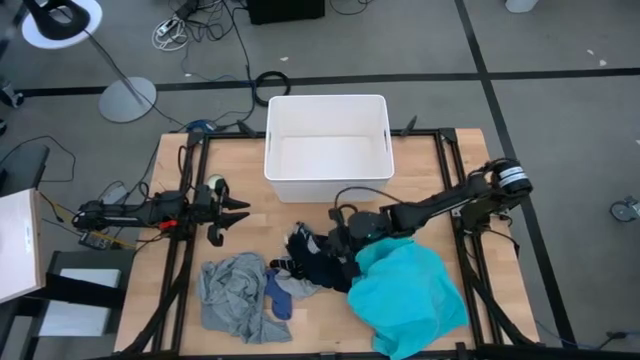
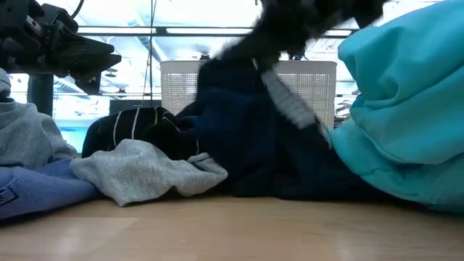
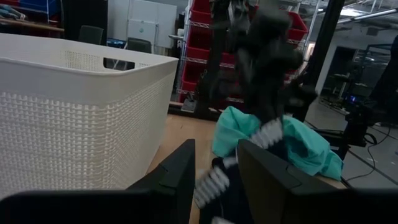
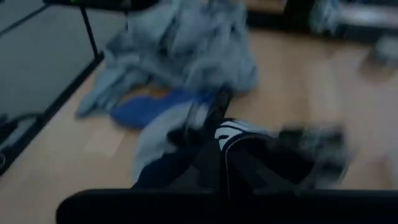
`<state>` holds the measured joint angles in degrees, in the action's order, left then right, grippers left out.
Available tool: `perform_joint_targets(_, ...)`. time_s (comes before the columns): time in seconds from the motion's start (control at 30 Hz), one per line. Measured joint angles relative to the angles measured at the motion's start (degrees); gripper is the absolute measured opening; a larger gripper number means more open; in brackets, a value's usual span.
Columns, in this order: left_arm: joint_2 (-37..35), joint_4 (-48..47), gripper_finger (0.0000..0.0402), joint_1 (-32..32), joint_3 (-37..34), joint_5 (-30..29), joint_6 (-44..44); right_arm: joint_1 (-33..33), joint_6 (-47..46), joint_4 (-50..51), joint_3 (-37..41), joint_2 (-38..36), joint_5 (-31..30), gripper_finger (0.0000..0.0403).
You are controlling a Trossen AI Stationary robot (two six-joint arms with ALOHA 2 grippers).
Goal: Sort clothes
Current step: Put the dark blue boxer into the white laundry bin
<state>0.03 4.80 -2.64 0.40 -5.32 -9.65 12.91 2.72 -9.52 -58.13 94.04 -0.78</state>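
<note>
Right gripper [image 1: 345,236] closed on navy-black soft garment with white lettering [image 1: 322,262], lifted just beside large turquoise garment [image 1: 408,297]. Left gripper [image 1: 240,210] parked well apart, fingers spread.

A lab: red storage racks [image 3: 205,37], floor cables [image 1: 200,25], framed wooden table [image 1: 170,200]

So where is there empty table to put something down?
Bare wood lies between the white bin and the left gripper, and right of the bin, above the right arm. It is crowded in front: grey shirt, navy garment, turquoise garment. The bin looks empty too.
</note>
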Motion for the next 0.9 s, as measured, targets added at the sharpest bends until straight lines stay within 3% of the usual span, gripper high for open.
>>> perform_joint_targets(0.33, 0.0, 0.0, 0.0127, 0.0, 0.0, 0.0, 0.0, -3.2, 14.0, 13.7, -18.9, -4.0, -3.7, 0.0003)
perform_joint_targets(0.6, 0.0, 0.0, 0.0127, 0.0, 0.0, 0.0, 0.0, -7.6, 24.6, 14.1, -35.0, -4.2, -4.1, 0.0002)
perform_joint_targets(0.9, 0.0, 0.0, 0.0127, 0.0, 0.0, 0.0, 0.0, -16.2, 27.9, 14.1, -51.1, -4.3, -4.1, 0.0001)
